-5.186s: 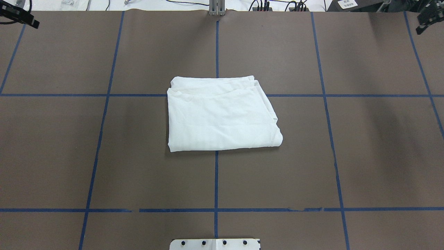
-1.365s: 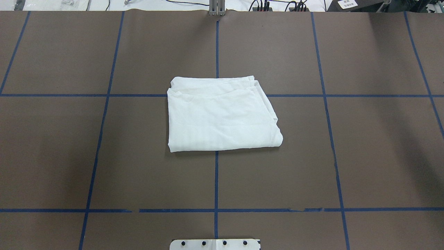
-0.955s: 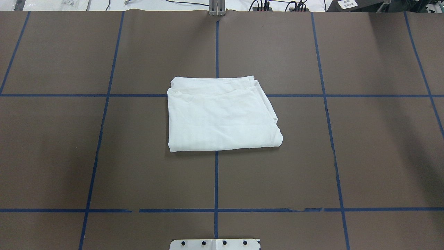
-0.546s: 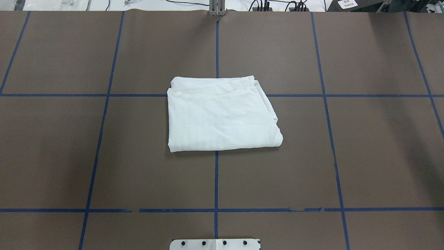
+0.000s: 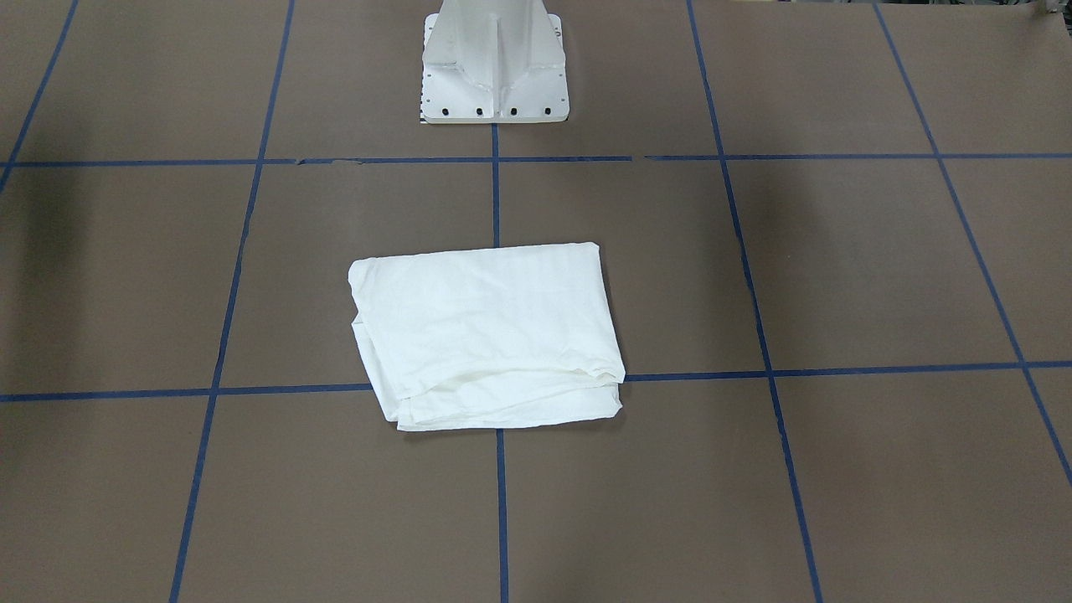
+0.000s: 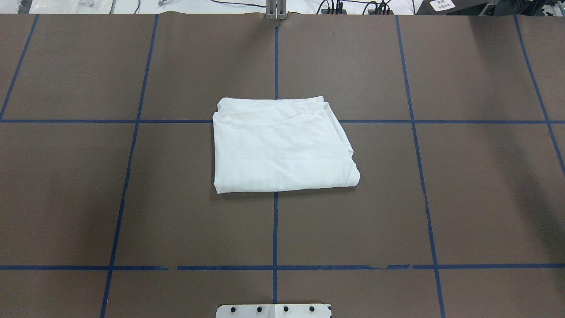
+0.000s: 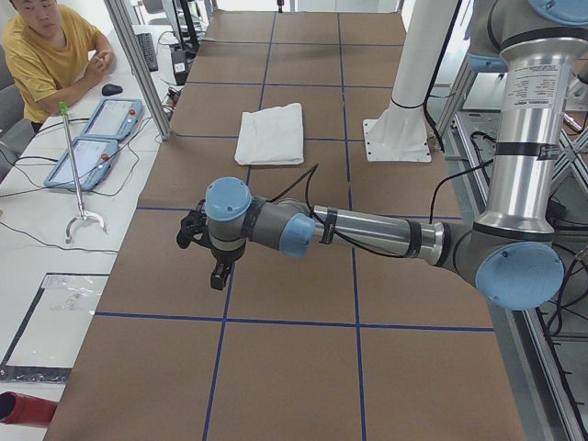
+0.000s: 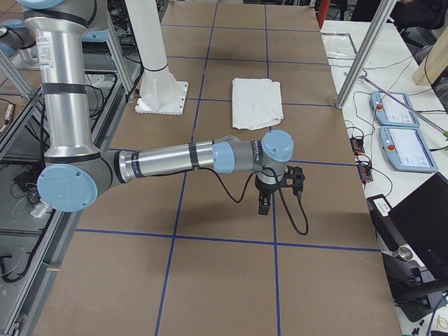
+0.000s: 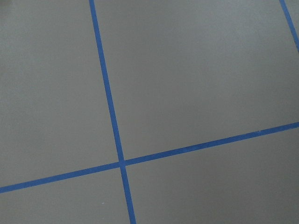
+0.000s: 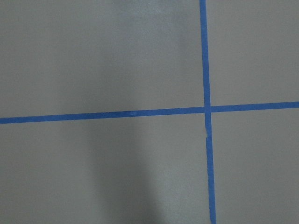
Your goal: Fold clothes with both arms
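Note:
The clothes are one white shirt (image 6: 282, 148), folded into a flat rectangle at the table's middle, also in the front-facing view (image 5: 490, 331) and small in both side views (image 7: 271, 133) (image 8: 257, 103). Nothing touches it. My left gripper (image 7: 207, 262) hangs above bare table far from the shirt, toward the table's left end. My right gripper (image 8: 266, 203) hangs likewise toward the right end. Both show only in the side views, so I cannot tell if they are open or shut. The wrist views show only brown table and blue tape.
The white pedestal base (image 5: 494, 67) stands at the robot's side of the table. Blue tape lines (image 6: 275, 229) grid the brown surface. A seated person (image 7: 50, 55) and teach pendants (image 7: 96, 138) are beyond the table's far edge, with more pendants (image 8: 402, 140) there too.
The black gripper parts at the far corners of the overhead view 5.2 s ago have left that view. The shirt has not moved.

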`<state>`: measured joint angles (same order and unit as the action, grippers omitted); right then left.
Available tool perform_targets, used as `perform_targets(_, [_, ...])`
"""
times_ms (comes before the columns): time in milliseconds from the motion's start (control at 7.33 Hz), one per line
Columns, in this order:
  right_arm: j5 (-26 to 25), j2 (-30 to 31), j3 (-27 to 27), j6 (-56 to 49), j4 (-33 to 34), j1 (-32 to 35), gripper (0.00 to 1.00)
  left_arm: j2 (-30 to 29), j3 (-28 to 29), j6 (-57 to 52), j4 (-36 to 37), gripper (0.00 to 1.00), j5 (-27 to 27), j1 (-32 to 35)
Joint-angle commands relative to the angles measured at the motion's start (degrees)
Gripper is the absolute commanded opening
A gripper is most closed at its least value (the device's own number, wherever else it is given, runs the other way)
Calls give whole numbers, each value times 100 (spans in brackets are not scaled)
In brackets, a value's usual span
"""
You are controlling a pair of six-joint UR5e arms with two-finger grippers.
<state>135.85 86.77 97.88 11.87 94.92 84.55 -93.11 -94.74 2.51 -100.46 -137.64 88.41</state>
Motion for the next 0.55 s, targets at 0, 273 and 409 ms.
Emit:
perform_targets(0, [64,-2,-6,0,0,0,100,4,-1,3,-9,100,0,0])
perform_targets(273, [73,-11,3,9,0,0,100,13,-1,3,-9,100,-9,0])
perform_targets(409, [99,-11,3,9,0,0,100,4,-10,3,-9,100,-9,0])
